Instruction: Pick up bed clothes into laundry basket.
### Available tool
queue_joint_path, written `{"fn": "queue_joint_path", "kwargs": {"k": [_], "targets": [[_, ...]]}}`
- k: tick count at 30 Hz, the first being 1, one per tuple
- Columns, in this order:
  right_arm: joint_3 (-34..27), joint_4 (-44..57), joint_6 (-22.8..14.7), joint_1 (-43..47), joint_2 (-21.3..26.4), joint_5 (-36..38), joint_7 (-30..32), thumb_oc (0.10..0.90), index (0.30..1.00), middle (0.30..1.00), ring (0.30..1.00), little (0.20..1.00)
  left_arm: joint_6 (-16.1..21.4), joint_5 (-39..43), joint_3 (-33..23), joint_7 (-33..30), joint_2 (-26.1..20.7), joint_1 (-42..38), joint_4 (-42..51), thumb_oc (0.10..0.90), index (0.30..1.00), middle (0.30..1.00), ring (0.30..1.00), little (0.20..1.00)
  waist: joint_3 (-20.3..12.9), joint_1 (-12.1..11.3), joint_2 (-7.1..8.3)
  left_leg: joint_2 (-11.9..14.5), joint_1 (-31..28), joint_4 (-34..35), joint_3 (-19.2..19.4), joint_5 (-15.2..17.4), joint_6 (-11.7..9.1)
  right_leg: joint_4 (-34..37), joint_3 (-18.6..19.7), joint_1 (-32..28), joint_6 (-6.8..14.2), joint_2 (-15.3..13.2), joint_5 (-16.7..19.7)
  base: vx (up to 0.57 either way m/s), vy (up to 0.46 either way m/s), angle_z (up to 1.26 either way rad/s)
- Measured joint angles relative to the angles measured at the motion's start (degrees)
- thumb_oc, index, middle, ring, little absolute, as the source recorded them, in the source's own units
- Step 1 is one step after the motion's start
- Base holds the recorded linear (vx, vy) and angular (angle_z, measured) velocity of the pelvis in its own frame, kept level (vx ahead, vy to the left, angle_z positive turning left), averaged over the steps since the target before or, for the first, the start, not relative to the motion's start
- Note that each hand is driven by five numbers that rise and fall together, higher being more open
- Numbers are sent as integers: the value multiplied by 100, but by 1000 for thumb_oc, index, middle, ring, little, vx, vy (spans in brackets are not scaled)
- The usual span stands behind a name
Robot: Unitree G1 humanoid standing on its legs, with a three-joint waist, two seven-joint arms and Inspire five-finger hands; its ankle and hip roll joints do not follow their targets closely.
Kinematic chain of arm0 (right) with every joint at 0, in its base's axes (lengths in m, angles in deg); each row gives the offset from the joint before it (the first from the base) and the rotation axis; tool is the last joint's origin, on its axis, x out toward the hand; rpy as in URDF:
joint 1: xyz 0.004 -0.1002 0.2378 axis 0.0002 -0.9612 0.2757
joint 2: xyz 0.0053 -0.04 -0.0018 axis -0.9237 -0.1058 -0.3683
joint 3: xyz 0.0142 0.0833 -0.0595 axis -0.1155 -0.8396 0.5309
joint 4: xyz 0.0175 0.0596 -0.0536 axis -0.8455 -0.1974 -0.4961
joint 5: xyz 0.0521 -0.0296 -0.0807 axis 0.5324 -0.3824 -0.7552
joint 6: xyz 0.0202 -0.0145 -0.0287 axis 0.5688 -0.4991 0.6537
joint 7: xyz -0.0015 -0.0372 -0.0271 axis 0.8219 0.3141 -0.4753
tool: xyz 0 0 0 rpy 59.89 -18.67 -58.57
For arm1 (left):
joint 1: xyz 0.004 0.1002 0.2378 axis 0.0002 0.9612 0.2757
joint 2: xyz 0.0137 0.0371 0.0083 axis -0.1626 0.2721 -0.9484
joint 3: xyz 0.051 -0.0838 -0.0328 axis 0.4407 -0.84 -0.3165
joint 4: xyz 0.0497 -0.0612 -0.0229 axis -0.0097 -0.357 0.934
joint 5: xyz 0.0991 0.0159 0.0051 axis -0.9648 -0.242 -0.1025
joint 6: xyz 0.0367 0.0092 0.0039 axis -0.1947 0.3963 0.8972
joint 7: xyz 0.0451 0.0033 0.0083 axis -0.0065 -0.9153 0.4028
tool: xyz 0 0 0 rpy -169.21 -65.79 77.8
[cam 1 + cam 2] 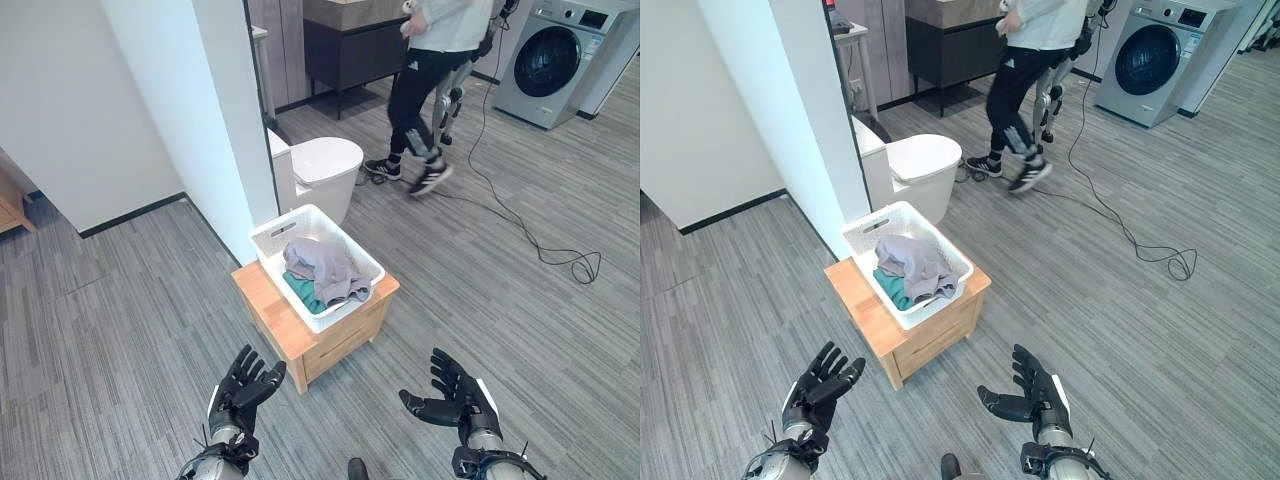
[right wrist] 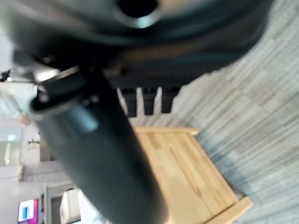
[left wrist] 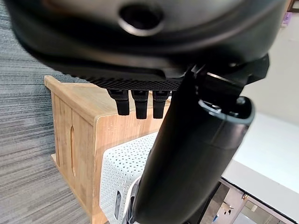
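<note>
A white perforated laundry basket (image 1: pixel 270 243) stands on a low wooden table (image 1: pixel 267 300). Inside it lie crumpled clothes, a grey-lilac piece (image 1: pixel 322 265) over a green one (image 1: pixel 301 292). My left hand (image 1: pixel 243 390) hovers low in front of the table's near left corner, fingers spread and holding nothing. My right hand (image 1: pixel 453 399) hangs to the near right of the table, fingers also spread and empty. The left wrist view looks past the thumb (image 3: pixel 187 158) at the table's side (image 3: pixel 74 135) and the basket wall (image 3: pixel 124 172).
A white toilet (image 1: pixel 318 170) stands just behind the table beside a white partition wall (image 1: pixel 215 120). A person in dark trousers (image 1: pixel 420 90) walks at the back. A washing machine (image 1: pixel 553 60) is at the far right. A black cable (image 1: pixel 540 250) trails across the floor.
</note>
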State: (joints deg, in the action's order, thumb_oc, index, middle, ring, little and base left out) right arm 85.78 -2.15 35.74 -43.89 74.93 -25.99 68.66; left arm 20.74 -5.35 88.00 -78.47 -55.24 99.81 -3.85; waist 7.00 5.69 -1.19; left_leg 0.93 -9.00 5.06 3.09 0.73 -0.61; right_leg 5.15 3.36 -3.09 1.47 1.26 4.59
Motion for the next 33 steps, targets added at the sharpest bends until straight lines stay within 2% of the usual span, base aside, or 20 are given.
{"fn": "queue_joint_path", "kwargs": {"k": [7, 13, 33], "targets": [[3, -1, -3, 0, -11, -1, 12, 800, 900, 900, 900, 900, 4, 1, 10, -8, -1, 4, -1, 800, 900, 900, 900, 900, 0, 0, 0, 1, -7, 0, 0, 0, 0, 0, 0, -4, 0, 1, 0, 0, 0, 0], [37, -12, -3, 9, -11, -12, 19, 800, 900, 900, 900, 900, 18, 1, 233, -13, -50, 2, -2, 800, 900, 900, 900, 900, 3, 1, 4, 1, -7, -1, 2, 0, 0, 0, 2, -2, 0, 2, 0, 0, 0, 0], [51, -320, 2, 77, -13, -27, 132, 800, 900, 900, 900, 900, 22, -120, 217, -114, -57, -13, -82, 800, 900, 900, 900, 900, 5, -2, 2, 12, -11, 0, 15, 0, 0, 1, 12, -3, -1, 15, 1, 0, 0, 0]]}}
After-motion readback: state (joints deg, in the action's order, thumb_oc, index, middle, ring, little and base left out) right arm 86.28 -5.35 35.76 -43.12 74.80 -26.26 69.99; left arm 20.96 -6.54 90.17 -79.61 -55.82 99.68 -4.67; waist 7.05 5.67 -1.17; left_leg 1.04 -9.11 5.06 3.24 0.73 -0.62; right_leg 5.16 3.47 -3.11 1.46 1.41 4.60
